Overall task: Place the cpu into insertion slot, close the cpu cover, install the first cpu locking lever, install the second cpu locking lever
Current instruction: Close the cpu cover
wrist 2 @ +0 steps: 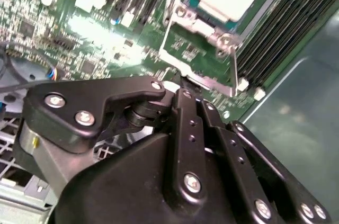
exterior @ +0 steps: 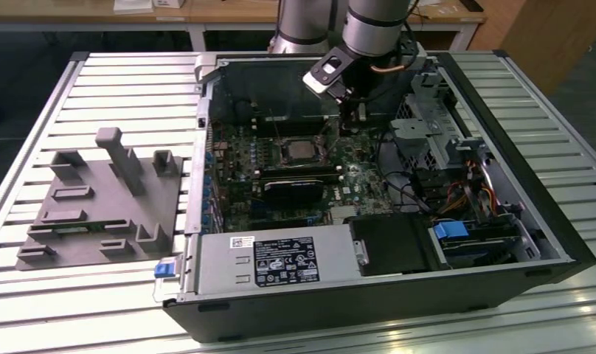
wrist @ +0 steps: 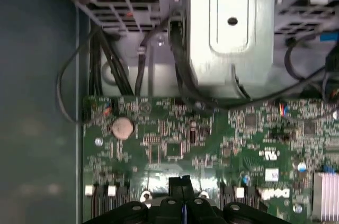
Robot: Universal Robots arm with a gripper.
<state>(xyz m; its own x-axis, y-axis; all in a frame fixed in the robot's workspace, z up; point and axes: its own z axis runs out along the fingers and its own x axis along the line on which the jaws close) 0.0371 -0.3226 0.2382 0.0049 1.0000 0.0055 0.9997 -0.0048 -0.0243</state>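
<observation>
Slatted metal table [exterior: 534, 81], open computer case [exterior: 377, 310] lying on it. The cpu [exterior: 300, 150] sits in the insertion slot [exterior: 275, 153] on the green board. The cpu cover [wrist 2: 212, 33] frames its edge, though I can't tell if it's latched. The gripper [exterior: 352, 112] is just beside the socket, fingers pressed together with nothing visible between them. Memory slots [wrist 2: 275, 33] flank the chip, a black card [exterior: 298, 193] lies below it, and there's a tangle of cables [exterior: 416, 184] nearby. A grey fixture [exterior: 91, 214] sits on the exterior view's left.
</observation>
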